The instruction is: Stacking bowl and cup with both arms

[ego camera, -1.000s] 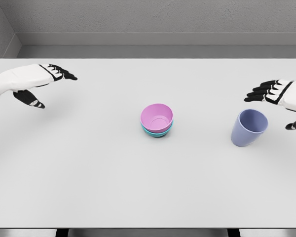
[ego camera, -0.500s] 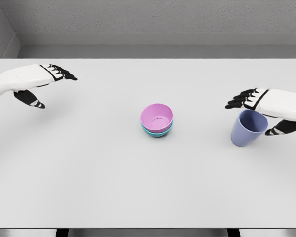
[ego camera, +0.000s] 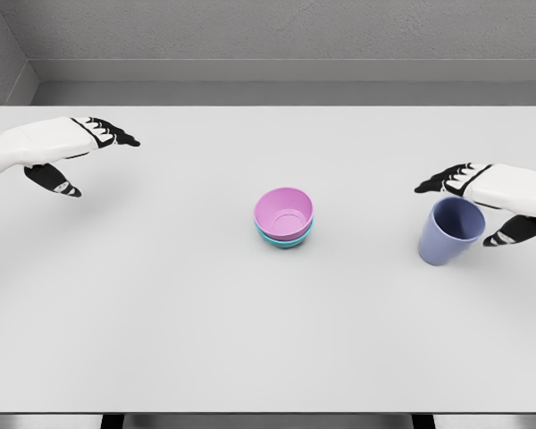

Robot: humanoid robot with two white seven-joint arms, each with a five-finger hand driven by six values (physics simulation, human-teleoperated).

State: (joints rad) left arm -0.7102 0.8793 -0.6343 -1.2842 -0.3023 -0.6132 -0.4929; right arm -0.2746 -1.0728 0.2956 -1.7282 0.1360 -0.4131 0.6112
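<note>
A pink bowl (ego camera: 284,211) sits nested in a teal bowl (ego camera: 283,239) at the middle of the white table (ego camera: 205,313). A blue-violet cup (ego camera: 449,231) stands upright at the right. My right hand (ego camera: 469,207) hovers around the cup's far right side, fingers spread beyond the rim and thumb at the near right, not closed on it. My left hand (ego camera: 80,156) floats open above the table's far left, well away from both bowls.
A grey wall (ego camera: 268,36) runs behind the table's far edge. The table's front edge (ego camera: 268,413) lies near the bottom of the view.
My right hand has come in from the right to the cup, its fingers reaching past the rim, then drew back slightly. The left hand, bowls and cup have stayed put.
</note>
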